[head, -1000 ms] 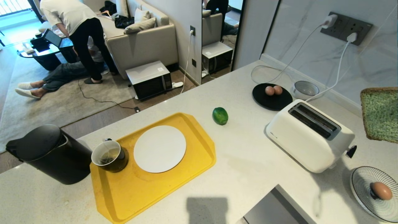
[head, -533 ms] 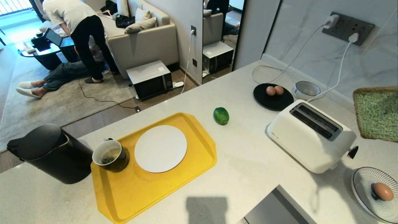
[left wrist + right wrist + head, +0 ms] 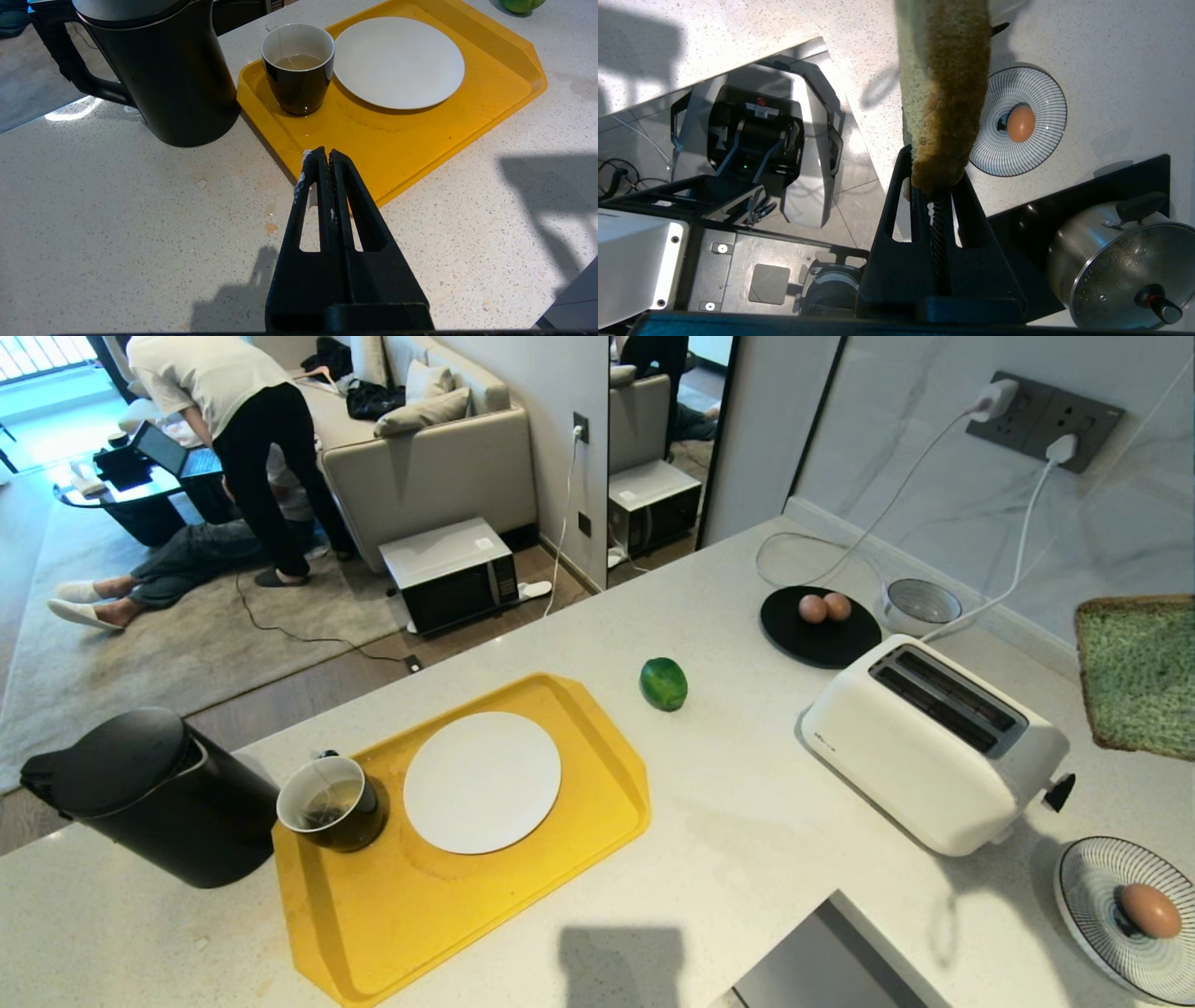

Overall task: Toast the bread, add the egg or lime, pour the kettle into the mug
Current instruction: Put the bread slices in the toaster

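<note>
The right gripper (image 3: 934, 186) is clamped on the bread (image 3: 1139, 674), pinching the slice at its brown crust edge. In the head view the bread hangs in the air at the 3 o'clock edge of the scene, off the counter (image 3: 766, 840), with the toaster (image 3: 932, 747) just beside it toward 9 o'clock. Both toaster slots face up and hold nothing.

The left gripper (image 3: 325, 156) has its fingers pressed together with nothing between them. It hovers above the counter near the front corner of the yellow tray (image 3: 401, 915).

Positions in the head view, read from the centre of the counter:
- Lime (image 3: 663, 683): at 12 o'clock, resting on the counter, between the tray and the toaster, apart from both.
- Mug (image 3: 329, 803): at 9 o'clock, upright on the tray's left corner, with liquid and a tea-bag string inside.
- White plate (image 3: 482, 782): on the tray, just beside the mug.
- Kettle (image 3: 149, 798): at 9 o'clock beyond the mug, upright on the counter, lid shut, next to the tray edge.
- Egg (image 3: 1150, 910): at 4 o'clock, on a striped plate (image 3: 1092, 887).
- Two more eggs (image 3: 823, 607): at 1 o'clock, on a black plate (image 3: 817, 639) behind the toaster.

A person (image 3: 238, 429) bends over in the room beyond the counter, at 11 o'clock.
</note>
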Controlling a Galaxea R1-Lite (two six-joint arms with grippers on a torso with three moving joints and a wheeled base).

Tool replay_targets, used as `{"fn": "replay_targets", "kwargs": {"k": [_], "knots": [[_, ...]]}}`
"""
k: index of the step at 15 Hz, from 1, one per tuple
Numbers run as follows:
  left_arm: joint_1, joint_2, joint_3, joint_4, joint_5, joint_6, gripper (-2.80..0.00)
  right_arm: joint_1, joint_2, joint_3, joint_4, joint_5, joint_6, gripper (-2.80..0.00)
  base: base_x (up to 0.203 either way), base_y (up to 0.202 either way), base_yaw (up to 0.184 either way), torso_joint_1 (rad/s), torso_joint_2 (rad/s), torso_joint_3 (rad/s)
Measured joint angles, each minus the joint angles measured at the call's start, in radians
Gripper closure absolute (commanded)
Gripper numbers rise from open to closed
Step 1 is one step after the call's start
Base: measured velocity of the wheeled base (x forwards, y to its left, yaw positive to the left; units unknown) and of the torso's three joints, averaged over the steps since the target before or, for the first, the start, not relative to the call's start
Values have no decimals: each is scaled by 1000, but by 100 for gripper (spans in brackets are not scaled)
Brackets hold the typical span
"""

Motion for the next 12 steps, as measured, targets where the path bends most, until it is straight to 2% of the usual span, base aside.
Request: {"fn": "replay_targets", "kwargs": {"k": [3,8,12], "knots": [[1,0,0,0,-1,0,0,0,3,1,-1,1,7,0,3,1,-25,-1,1,-2],[0,0,0,0,0,0,0,-1,18,7,-23,0,2,0,2,2,-114,4,2,3],[1,0,0,0,-1,0,0,0,42,9,-119,-4,-3,0,0,0,0,0,0,0]]}}
